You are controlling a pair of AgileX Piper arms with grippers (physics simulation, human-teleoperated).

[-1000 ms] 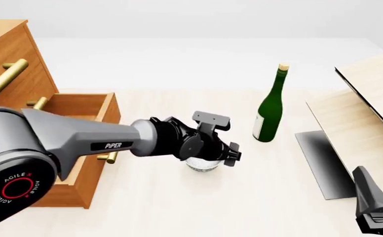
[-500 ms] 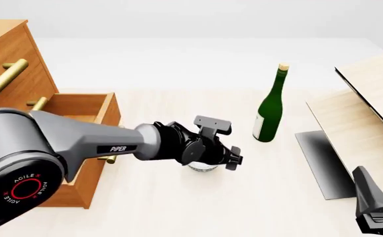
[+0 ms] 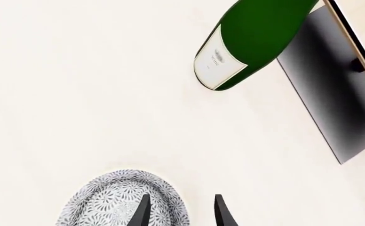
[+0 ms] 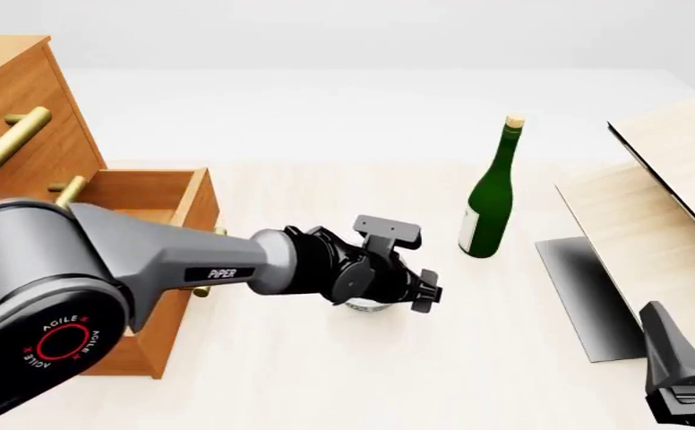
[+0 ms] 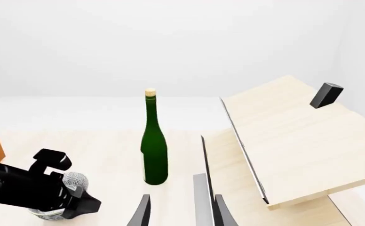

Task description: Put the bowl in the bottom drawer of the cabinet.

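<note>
The speckled white bowl [image 3: 116, 202] stands on the table to the right of the cabinet, mostly covered by my left gripper [image 4: 374, 300] in the front view, where only its lower part [image 4: 365, 307] shows. My left gripper [image 3: 181, 214] is open and straddles the bowl's rim, one finger over the inside and one outside. The bottom drawer [image 4: 194, 204] is pulled out from the orange-brown cabinet [image 4: 13, 98] at the left. Low at the right, my right gripper [image 5: 181, 214] is open and holds nothing.
A green wine bottle [image 4: 487, 202] stands upright to the right of the bowl. Pale wood panels [image 4: 670, 179] with a dark base plate [image 4: 587, 296] fill the right side. Brass handles [image 4: 7, 141] stick out from the upper drawer fronts.
My left gripper has sunk a little lower onto the bowl and shifted slightly right. The right arm has not moved.
</note>
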